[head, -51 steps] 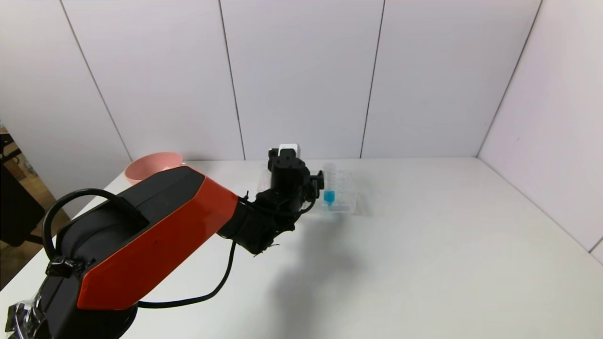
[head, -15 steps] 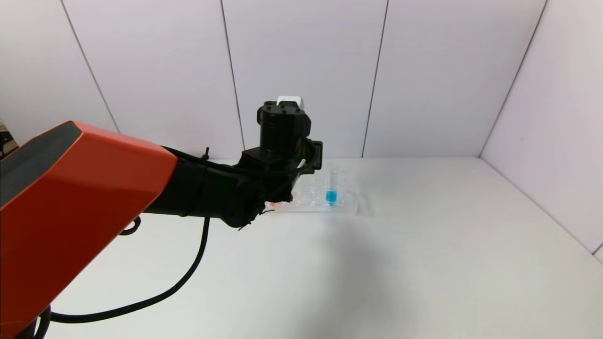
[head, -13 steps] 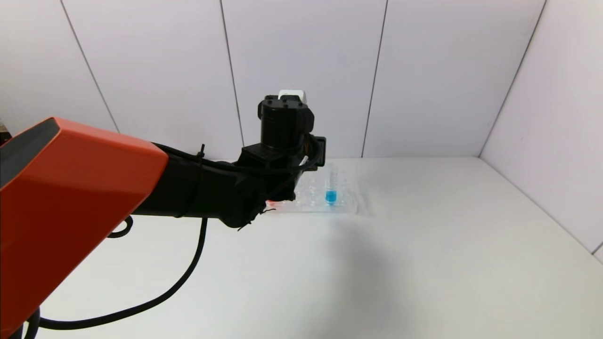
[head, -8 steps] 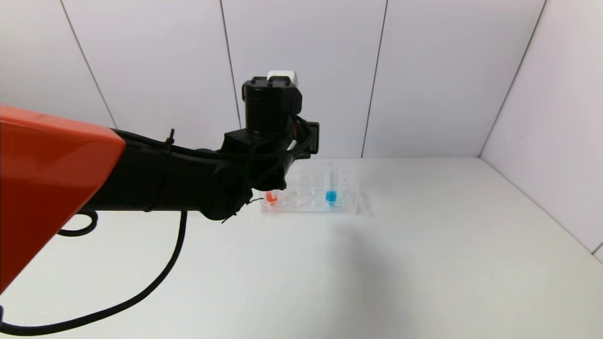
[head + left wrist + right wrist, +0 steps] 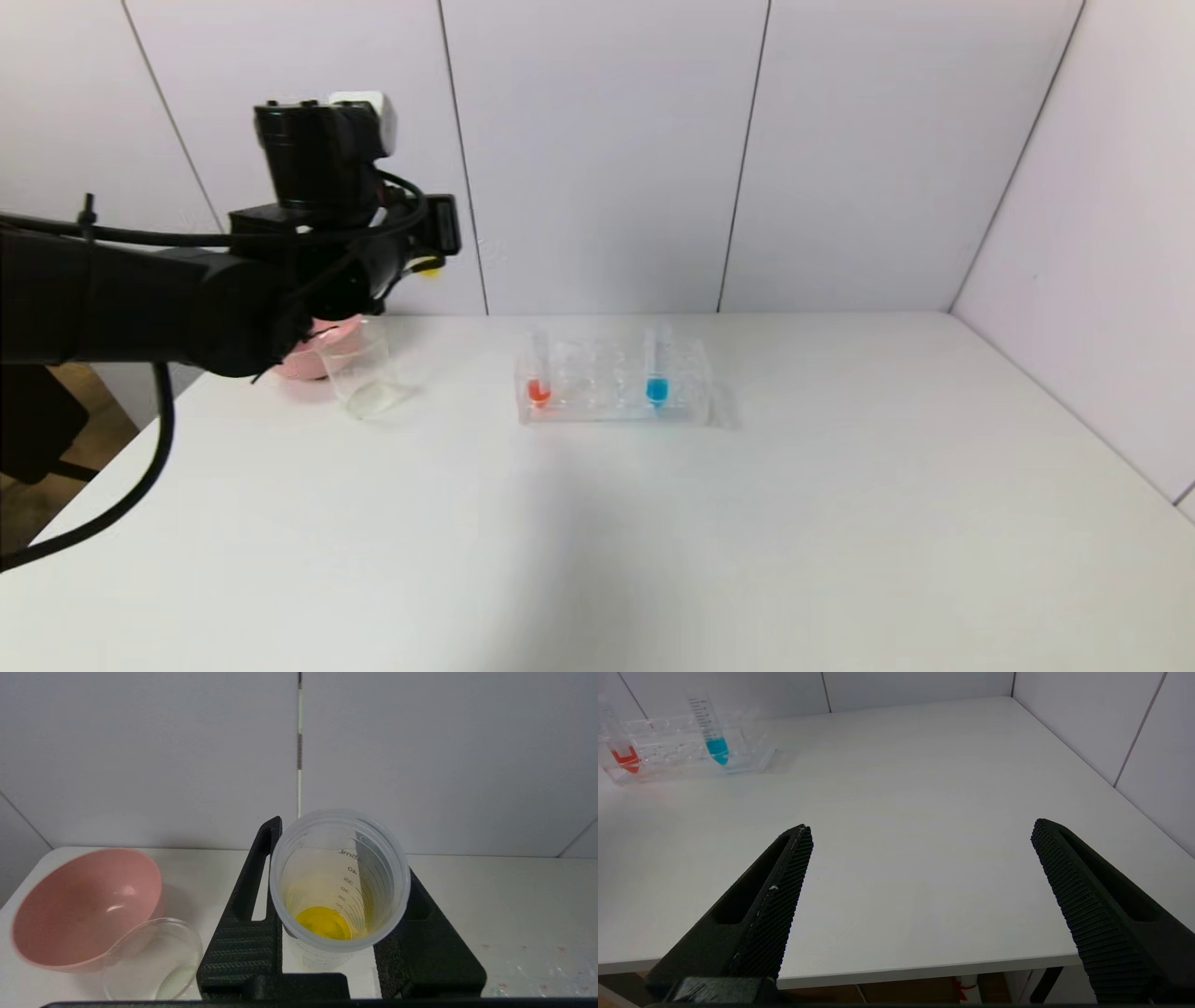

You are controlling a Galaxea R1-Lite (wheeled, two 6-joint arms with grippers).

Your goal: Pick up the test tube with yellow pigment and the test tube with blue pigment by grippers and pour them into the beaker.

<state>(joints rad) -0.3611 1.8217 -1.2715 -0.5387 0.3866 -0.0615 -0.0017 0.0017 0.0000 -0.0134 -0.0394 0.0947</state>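
Note:
My left gripper (image 5: 340, 858) is shut on the test tube with yellow pigment (image 5: 340, 891), which I look into from its open mouth. In the head view the left gripper (image 5: 420, 266) hangs high at the far left, above and just behind the beaker (image 5: 364, 378), with a bit of yellow (image 5: 429, 273) showing. The beaker (image 5: 152, 961) is clear glass and stands beside the pink bowl. The test tube with blue pigment (image 5: 656, 369) stands in the rack; it also shows in the right wrist view (image 5: 712, 732). My right gripper (image 5: 922, 826) is open and empty over the table's front edge.
A pink bowl (image 5: 313, 343) stands at the table's far left corner, touching the beaker; it also shows in the left wrist view (image 5: 84, 905). The clear rack (image 5: 611, 387) in the middle back also holds a red-liquid tube (image 5: 539, 373).
My left arm has risen from the rack with the yellow tube and swung left, from over the rack to above the beaker and bowl. The red tube and beaker now show.

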